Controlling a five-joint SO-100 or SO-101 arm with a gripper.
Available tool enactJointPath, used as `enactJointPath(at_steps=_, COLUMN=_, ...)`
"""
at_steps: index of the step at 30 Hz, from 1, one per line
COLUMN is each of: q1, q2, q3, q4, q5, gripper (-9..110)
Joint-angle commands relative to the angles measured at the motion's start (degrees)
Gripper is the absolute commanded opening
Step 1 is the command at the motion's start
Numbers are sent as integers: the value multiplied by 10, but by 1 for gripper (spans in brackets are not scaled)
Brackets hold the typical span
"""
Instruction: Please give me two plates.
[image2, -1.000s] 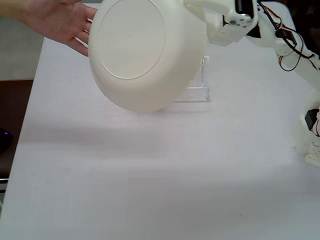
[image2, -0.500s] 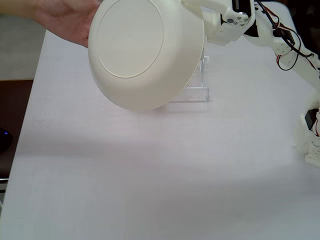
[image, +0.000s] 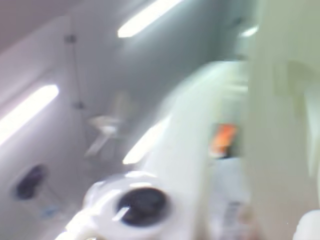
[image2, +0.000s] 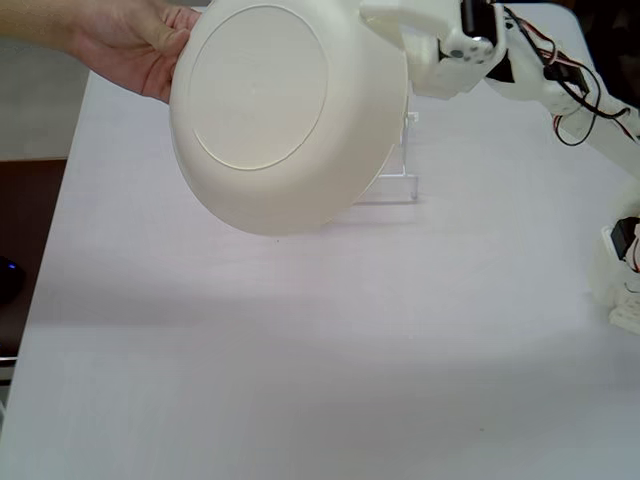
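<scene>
The cream-white plate (image2: 285, 115) is held up in the air over the far part of the table, tilted so its flat round base faces the fixed camera. My gripper (image2: 388, 28) is opening at its upper right rim. A person's hand (image2: 135, 45) reaches in from the top left, and its fingers touch the plate's left rim. The light blue plate is out of view. The wrist view is badly blurred and shows only pale shapes against a ceiling.
A clear acrylic stand (image2: 398, 180) sits on the white table (image2: 300, 380) behind the plate. My arm (image2: 560, 80) with its wires runs along the right edge down to its base (image2: 622, 285). Ceiling lights (image: 30, 112) show in the wrist view.
</scene>
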Motion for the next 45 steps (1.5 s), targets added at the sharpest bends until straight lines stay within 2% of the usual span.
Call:
enactJointPath(at_steps=1, q1=26, q2=57, q3=12, q4=83, q5=5, gripper=53)
enactJointPath(at_steps=7, q1=48, q2=137, q3=125, q4=98, q5=10, gripper=62)
enactJointPath(at_steps=18, q1=58, q2=349, q3=342, q4=112, q5=1, gripper=59)
enactJointPath(at_steps=24, q1=59, q2=498, q3=484, q4=194, q5=41, gripper=57)
enactJointPath(at_steps=32, q1=84, q2=614, q3=611, q4=333, q5=121, gripper=57)
enactJointPath(at_steps=45, q1=90, q2=786, q3=830, q4=426, q5=178, gripper=57)
